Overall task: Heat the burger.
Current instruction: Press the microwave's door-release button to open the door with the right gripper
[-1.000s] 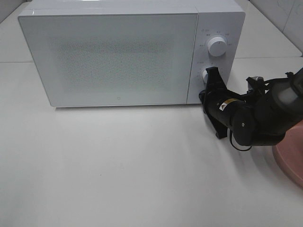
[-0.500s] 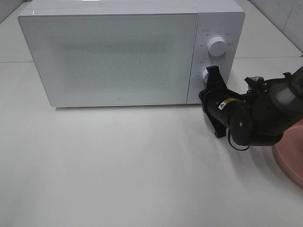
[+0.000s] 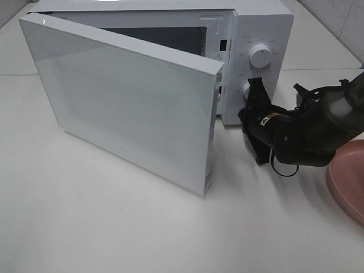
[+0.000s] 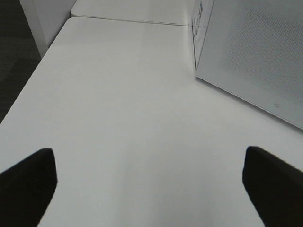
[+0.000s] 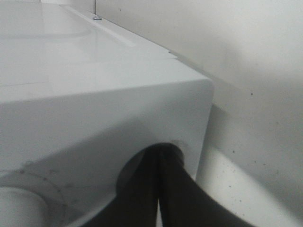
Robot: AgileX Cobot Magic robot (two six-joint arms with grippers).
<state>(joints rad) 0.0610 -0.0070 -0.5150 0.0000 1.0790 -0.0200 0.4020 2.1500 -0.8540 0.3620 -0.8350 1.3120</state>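
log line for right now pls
microwave door: open | right gripper: shut, tip at lower panel control | left gripper: open, over table | burger: not in view | pink plate: far right

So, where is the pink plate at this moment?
In the exterior high view, the pink plate lies on the table at the right edge, partly cut off, beside the right arm.

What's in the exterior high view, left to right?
door → upper knob → plate
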